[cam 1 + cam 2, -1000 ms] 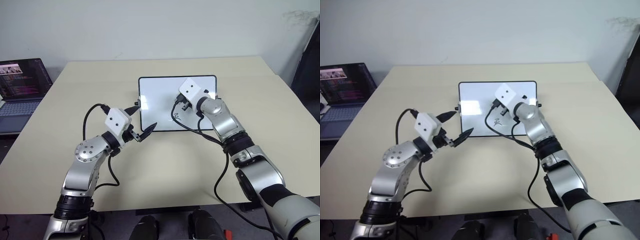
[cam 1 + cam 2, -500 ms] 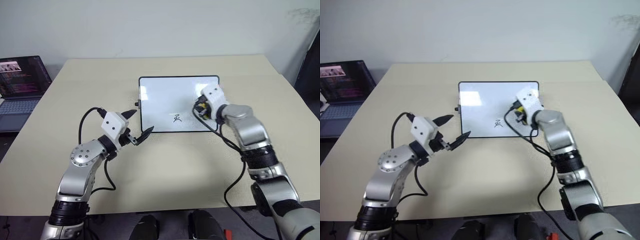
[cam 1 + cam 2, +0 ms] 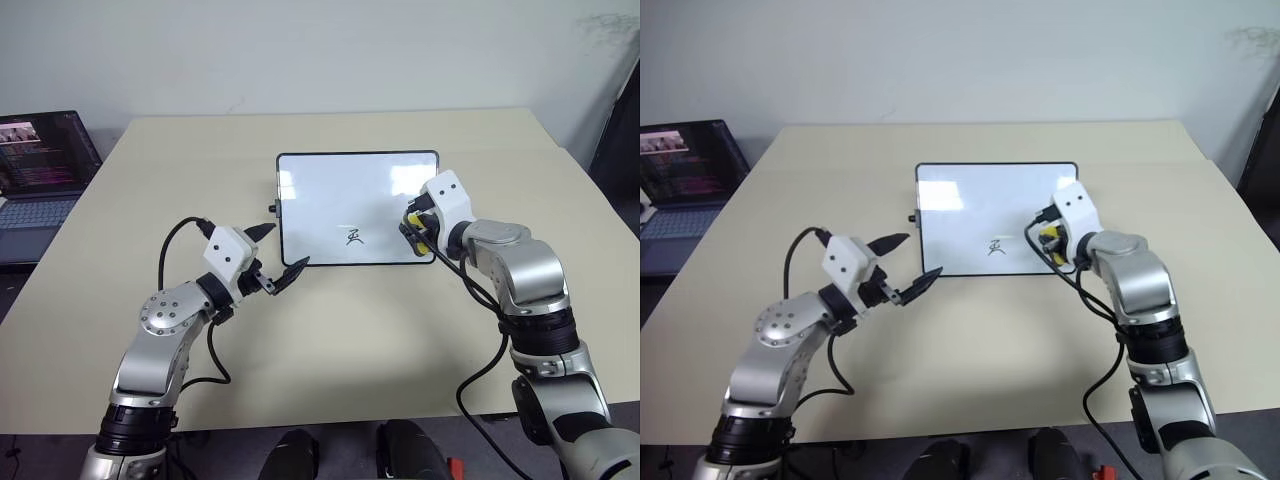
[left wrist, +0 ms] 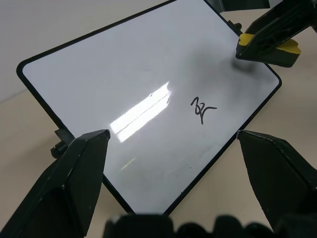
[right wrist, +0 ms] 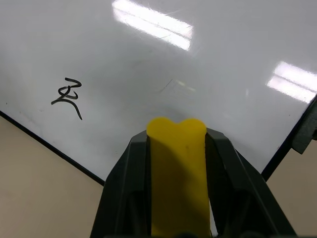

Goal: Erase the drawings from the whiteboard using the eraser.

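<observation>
A wide beige table (image 3: 330, 330) stands against a plain pale wall (image 3: 300, 50). At its far left side, just off the edge, an open laptop (image 3: 40, 165) shows a dark, lit screen.

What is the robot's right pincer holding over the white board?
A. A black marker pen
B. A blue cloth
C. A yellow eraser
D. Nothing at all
C: the right pincer has its two black fingers shut on the yellow eraser, poised over the whiteboard near its right edge, with one scribbled mark left on the board.
</observation>
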Robot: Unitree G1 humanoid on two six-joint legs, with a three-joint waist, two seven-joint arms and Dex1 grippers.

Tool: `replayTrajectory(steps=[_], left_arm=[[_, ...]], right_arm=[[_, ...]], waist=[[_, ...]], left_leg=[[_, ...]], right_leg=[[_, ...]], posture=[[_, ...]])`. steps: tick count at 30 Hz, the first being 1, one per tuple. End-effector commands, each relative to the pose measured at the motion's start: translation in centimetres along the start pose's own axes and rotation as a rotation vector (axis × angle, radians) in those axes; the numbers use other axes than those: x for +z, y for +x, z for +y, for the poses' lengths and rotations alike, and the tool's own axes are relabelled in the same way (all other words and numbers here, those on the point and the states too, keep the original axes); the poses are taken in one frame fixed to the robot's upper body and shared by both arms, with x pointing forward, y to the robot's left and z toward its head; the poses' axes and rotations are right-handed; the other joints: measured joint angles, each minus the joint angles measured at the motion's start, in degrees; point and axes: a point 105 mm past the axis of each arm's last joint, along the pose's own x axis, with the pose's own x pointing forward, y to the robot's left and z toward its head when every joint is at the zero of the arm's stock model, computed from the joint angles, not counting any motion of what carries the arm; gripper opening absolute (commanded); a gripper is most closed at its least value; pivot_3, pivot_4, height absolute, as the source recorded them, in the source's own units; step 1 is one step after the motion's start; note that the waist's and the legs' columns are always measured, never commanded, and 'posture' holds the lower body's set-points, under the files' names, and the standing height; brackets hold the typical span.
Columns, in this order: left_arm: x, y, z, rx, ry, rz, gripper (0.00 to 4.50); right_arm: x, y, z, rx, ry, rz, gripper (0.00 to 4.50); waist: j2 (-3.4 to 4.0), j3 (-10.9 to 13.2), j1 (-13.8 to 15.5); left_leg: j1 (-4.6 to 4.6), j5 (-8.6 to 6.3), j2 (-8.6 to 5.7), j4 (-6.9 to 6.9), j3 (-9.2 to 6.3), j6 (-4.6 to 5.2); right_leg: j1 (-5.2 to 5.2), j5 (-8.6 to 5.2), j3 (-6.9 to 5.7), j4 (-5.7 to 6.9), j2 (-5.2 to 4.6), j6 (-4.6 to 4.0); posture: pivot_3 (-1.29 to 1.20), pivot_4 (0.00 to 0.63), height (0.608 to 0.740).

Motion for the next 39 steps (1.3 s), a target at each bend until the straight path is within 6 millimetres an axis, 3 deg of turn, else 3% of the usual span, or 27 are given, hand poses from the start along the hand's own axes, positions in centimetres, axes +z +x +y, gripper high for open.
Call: replayTrajectory(steps=[1,6,12,25,33,39], left_arm=[[1.1,-0.1,0.4,-0.001,0.029,-0.032,4.5],[-0.3,-0.5,-1.0,-0.041,0.039,0.012,4.5],[-0.7,-0.3,-1.6,-0.031,0.026,0.014,4.5],[-1.5,-0.5,-2.0,-0.001,-0.003,0.02,4.5],[-1.3,-0.6,-1.4,0.025,0.013,0.013,4.5],[-1.4,-1.3,-1.2,0.042,0.017,0.025,4.5]], right_arm=[[1.4,-0.6,-0.2,-0.02,-0.012,-0.071,1.13],[3.6,0.0,1.0,-0.022,-0.092,-0.199,1.13],[2.6,1.5,2.2,-0.031,-0.126,-0.211,1.13],[5.9,3.8,3.1,-0.074,-0.288,-0.345,1.13],[4.1,6.2,5.4,-0.013,-0.309,-0.316,1.13],[1.4,7.0,7.2,0.048,-0.295,-0.254,1.13]], waist=[[0.0,0.0,0.0],[0.0,0.0,-0.2],[-0.01,0.0,0.0],[-0.01,0.0,-0.1],[-0.01,0.0,-0.2],[-0.02,0.0,-0.6]], left_leg=[[0.0,0.0,0.0,0.0,0.0,0.0],[0.03,0.0,0.02,-0.02,0.06,0.0],[0.06,0.0,0.02,-0.07,0.07,0.0],[0.09,0.01,0.02,-0.09,0.12,-0.01],[0.14,0.01,0.05,-0.1,0.25,-0.01],[0.24,0.0,0.09,-0.1,0.24,0.0]], right_leg=[[0.0,0.0,0.0,0.0,0.0,0.0],[0.0,0.0,0.03,0.0,0.0,0.0],[0.01,0.0,0.02,-0.01,0.0,0.0],[0.0,0.0,0.04,0.0,0.09,0.0],[-0.01,0.01,0.11,0.04,0.09,-0.01],[0.02,0.02,0.14,0.13,0.1,-0.03]], posture=[[0.0,0.15,0.74],[0.0,0.15,0.74],[0.0,0.15,0.74],[0.0,0.15,0.74],[0.0,0.15,0.74],[0.0,0.15,0.74]])
